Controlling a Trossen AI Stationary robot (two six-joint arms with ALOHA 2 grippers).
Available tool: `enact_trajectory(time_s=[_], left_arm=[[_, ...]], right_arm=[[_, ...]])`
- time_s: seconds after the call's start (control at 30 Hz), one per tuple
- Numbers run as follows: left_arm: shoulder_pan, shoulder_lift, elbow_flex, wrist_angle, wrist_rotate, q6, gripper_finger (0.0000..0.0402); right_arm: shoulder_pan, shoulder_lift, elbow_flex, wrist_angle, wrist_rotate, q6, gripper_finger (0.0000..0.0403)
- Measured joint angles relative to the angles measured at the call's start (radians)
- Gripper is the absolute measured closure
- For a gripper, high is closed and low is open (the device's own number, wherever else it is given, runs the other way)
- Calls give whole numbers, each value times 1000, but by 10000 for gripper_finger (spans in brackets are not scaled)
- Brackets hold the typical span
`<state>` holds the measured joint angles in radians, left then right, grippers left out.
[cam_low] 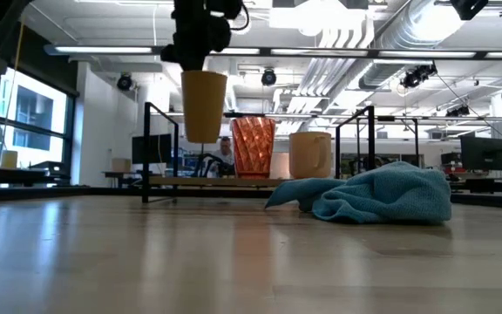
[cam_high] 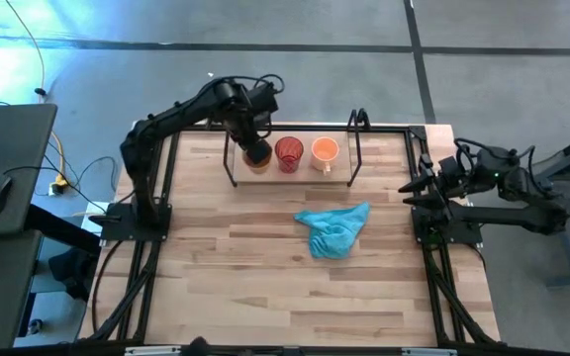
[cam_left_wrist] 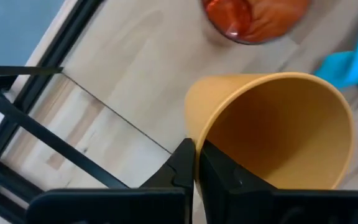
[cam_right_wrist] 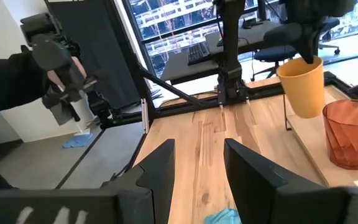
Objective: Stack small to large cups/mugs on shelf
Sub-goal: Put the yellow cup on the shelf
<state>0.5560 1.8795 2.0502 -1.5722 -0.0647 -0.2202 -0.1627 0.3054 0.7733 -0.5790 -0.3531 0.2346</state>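
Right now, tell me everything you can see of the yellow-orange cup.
The yellow-orange cup is a plain, smooth, handleless tumbler, matte like plastic, tapering to a narrower base and empty inside. It hangs upright, lifted clear above the shelf at its left end, beside the red ribbed cup without touching it. The left gripper is shut on its rim, one finger inside the wall and one outside. Nothing else touches it.

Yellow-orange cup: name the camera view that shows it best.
The low view: the whole yellow-orange cup hangs clear of the shelf in the left gripper. The high view hides most of it under the arm, the left wrist view shows its rim, and the right wrist view shows it far off.
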Motion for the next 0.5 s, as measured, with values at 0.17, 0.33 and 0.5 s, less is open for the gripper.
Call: enact_trajectory(time_s=[0.17, 0.33, 0.5], left_arm=[[38, 18, 2, 1, 6, 32, 401], [90, 33, 0, 9, 24, 43, 401], [129, 36, 0, 41, 34, 51, 401]], right_arm=[[0, 0, -4, 5, -3, 1, 272], [0, 0, -4, 7, -3, -6, 272], [0, 0, -4, 7, -3, -9, 272]])
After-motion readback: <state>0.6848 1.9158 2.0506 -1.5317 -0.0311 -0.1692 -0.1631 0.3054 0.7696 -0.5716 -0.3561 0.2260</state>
